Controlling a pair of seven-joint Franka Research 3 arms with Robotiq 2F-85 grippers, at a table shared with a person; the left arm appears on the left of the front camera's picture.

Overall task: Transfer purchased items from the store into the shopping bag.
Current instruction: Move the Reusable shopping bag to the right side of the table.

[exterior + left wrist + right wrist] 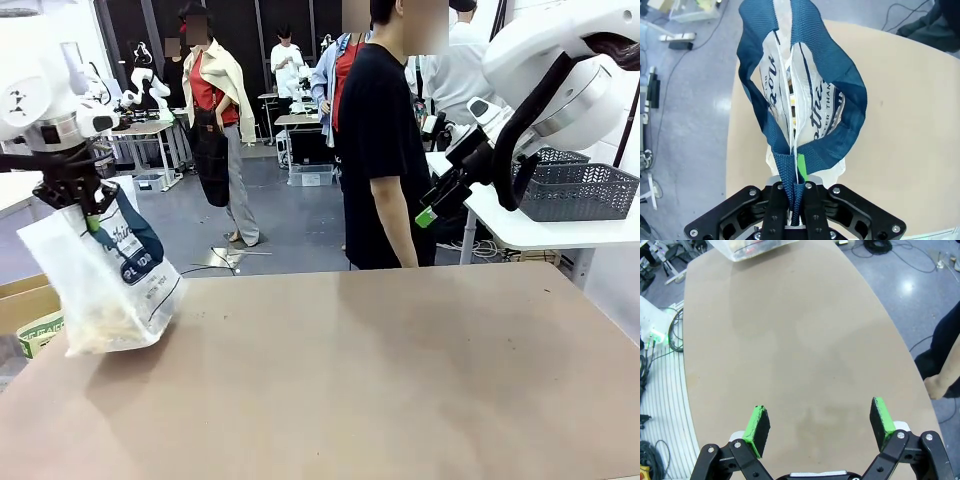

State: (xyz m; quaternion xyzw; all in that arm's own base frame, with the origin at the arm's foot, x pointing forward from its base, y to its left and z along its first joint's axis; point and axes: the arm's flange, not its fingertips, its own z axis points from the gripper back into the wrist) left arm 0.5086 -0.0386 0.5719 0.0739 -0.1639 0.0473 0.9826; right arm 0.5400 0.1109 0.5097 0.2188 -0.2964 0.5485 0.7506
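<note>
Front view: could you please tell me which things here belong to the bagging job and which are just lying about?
Belonging to the job:
- shopping bag, hanging by its navy handles from the shut left gripper
- right gripper, jaws open above the table

Just lying about:
- grey lattice basket on the white side table

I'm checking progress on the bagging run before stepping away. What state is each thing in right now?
shopping bag: hanging by its navy handles, bottom resting on the table's left end, bulging with yellowish contents.
left gripper: shut on the bag's handles, raised above the table.
right gripper: open, empty, held over bare tabletop.
lattice basket: upright on the white side table, contents not visible.
table: brown top bare apart from the bag.
</note>
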